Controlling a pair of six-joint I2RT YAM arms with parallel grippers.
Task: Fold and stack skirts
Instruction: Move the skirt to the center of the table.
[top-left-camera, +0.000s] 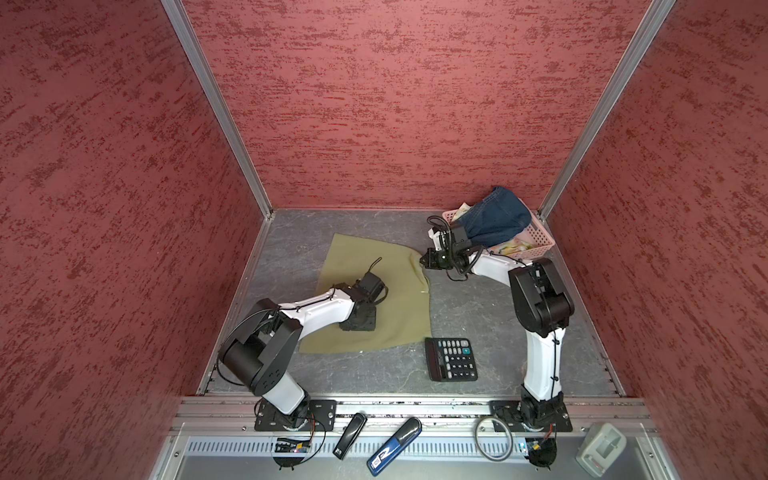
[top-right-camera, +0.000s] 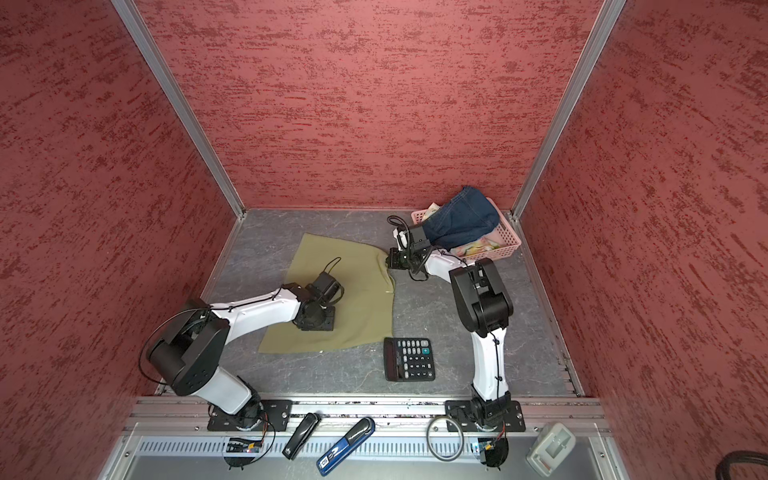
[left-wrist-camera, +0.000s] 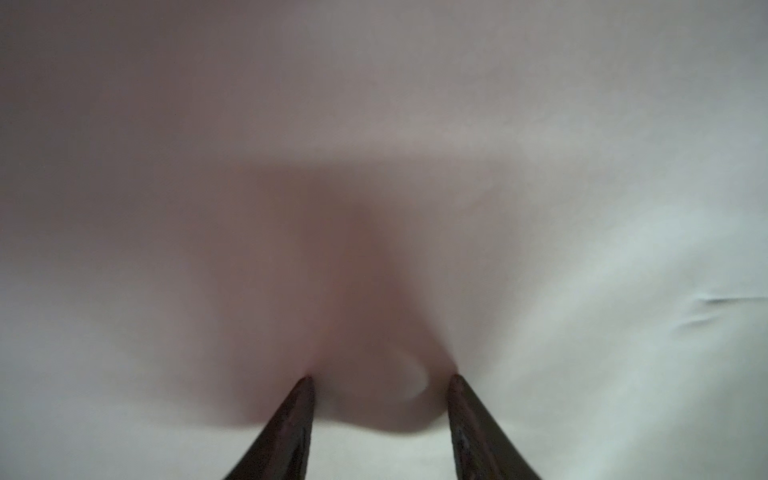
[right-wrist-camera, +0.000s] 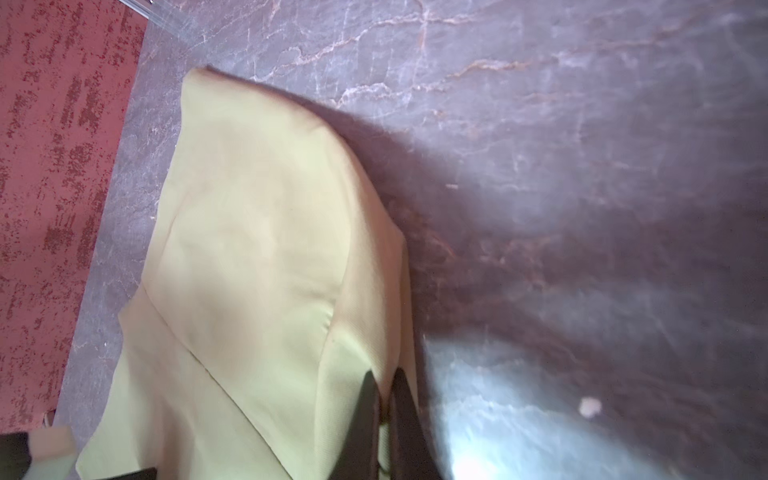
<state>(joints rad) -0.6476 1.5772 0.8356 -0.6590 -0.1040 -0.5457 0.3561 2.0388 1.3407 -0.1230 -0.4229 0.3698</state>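
Our left hand (left-wrist-camera: 382, 378) stands half open, fingertips (left-wrist-camera: 305, 388) pressed on the green skirt (top-left-camera: 395, 307) with a pucker between them, while our right hand (right-wrist-camera: 384, 376) is pinched tight on that skirt's far right edge. The skirt lies spread on the grey marbled desk (top-left-camera: 465, 307), a calculator (top-left-camera: 452, 358) just off its near corner. In the far right corner a pink basket (top-left-camera: 540, 241) holds the denim skirt (top-left-camera: 494, 220) over the flowered skirt (top-left-camera: 515, 248), red textured walls (top-left-camera: 395, 104) around.

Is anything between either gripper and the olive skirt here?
Nothing visible. The left gripper presses straight into the olive skirt, jaws apart; the right gripper is shut on its edge. The calculator lies beside its near corner.
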